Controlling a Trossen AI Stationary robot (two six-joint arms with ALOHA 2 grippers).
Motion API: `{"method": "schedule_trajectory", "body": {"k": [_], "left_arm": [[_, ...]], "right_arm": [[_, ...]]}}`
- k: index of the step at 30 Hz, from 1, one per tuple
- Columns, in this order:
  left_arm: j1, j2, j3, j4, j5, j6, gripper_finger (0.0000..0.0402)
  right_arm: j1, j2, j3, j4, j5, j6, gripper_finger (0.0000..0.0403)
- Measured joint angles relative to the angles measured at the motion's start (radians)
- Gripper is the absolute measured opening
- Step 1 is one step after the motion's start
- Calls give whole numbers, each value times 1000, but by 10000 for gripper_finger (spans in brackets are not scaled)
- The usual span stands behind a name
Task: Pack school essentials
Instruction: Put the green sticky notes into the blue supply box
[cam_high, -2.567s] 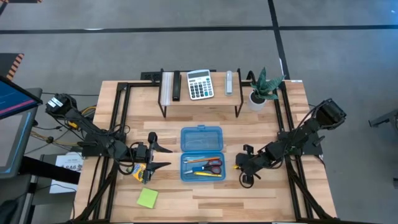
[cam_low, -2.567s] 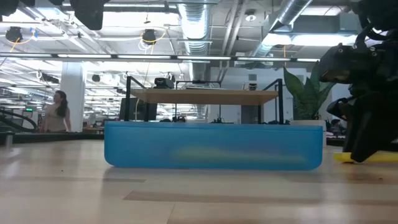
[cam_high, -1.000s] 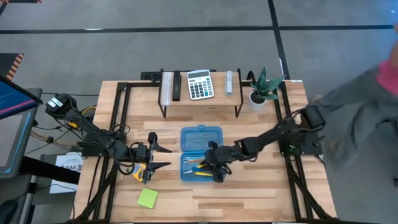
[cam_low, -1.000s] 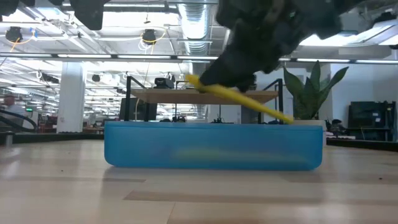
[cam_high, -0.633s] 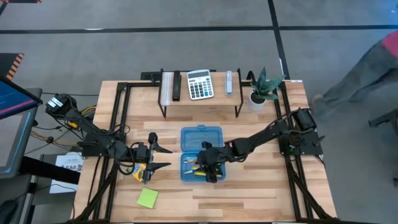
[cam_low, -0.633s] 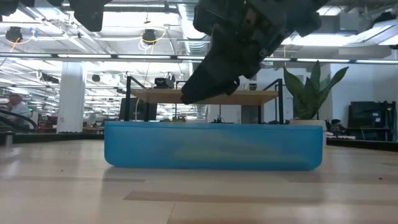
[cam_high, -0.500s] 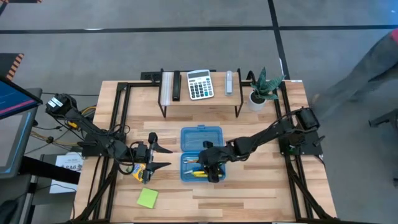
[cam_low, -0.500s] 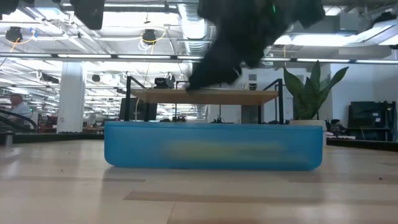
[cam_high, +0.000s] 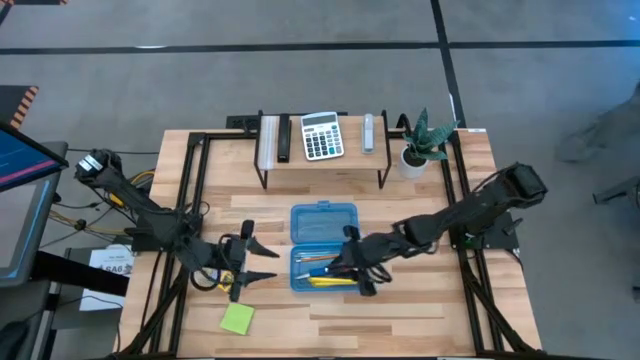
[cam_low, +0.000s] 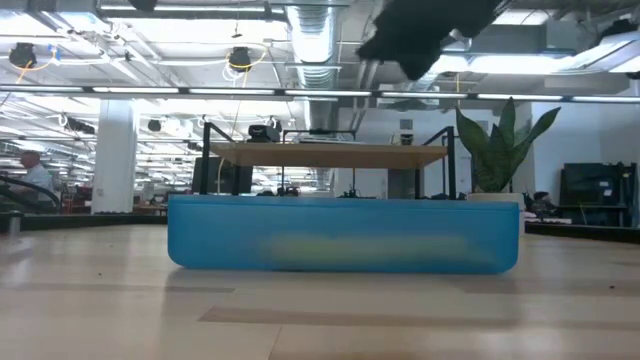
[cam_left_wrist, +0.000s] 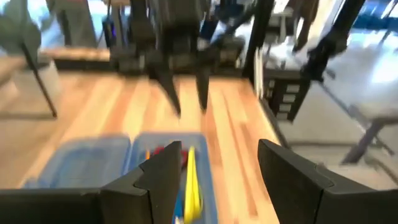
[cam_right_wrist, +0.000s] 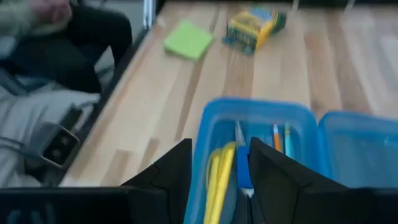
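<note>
R gripper (cam_high: 362, 275), jaws apart and empty over the blue case (cam_high: 325, 248) w/ the yellow pencils (cam_high: 327, 282) inside, should draw back to the right, away from the case (L gripper (cam_high: 262, 265), also apart, is already moving to fetch the sticky-note pad (cam_high: 237, 318)).

Floor (cam_high: 300, 80) around the table: grey concrete, crossed by dark lines. Table (cam_high: 330, 335): light wood planks, black frame rails on both sides. At its far edge, a low black-legged wooden shelf (cam_low: 330, 155); beside it a small potted plant (cam_high: 422, 140) in a white pot. Room behind is open-plan: exposed silver ducts (cam_low: 315, 45) and strip lights overhead, a white column (cam_low: 117, 155), desks farther back. A person (cam_low: 30, 170) shows at far left, distant. Blue screen (cam_high: 18, 160) at the table's left.
</note>
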Motion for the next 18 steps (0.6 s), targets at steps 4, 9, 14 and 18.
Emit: {"method": "schedule_trajectory", "body": {"k": [4, 9, 14, 18], "left_arm": [[-49, 8, 32, -92, -29, -77, 200], [-104, 69, 30, 2, -48, -157, 200], [-154, 216, 43, 132, -25, -68, 184], [-185, 295, 86, 72, -26, -142, 171]], "right_arm": [[45, -67, -69, 29, 70, 6, 166], [80, -119, -121, 96, 102, 6, 166], [76, -123, -127, 113, 116, 6, 165], [79, -123, -127, 110, 116, 6, 165]]}}
